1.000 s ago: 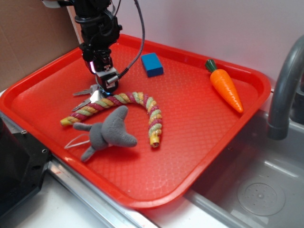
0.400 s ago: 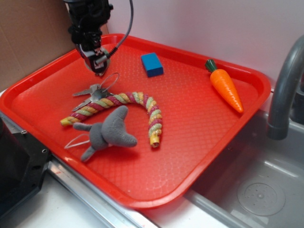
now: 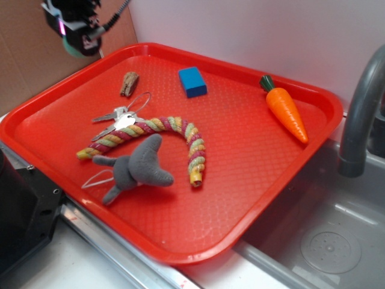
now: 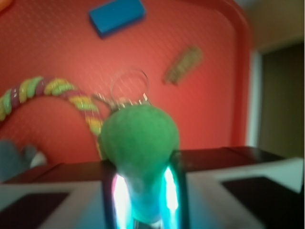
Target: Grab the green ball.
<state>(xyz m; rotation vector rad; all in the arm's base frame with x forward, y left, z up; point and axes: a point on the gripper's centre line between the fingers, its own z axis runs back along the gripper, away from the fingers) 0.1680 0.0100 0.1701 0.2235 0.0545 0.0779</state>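
open tray floor (image 3: 252,162) right of rope toy (image 3: 180,133); keys (image 3: 120,118), bark piece (image 3: 129,83) crowd left

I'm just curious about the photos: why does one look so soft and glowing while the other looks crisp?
Wrist view: the green ball, held close to the lens, is blurred, and so are the blue block and keys behind it; bright light glares along both sides of the ball. Exterior view: evenly lit and sharp, with soft shadows; only the raised hand at the top edge looks slightly smeared.
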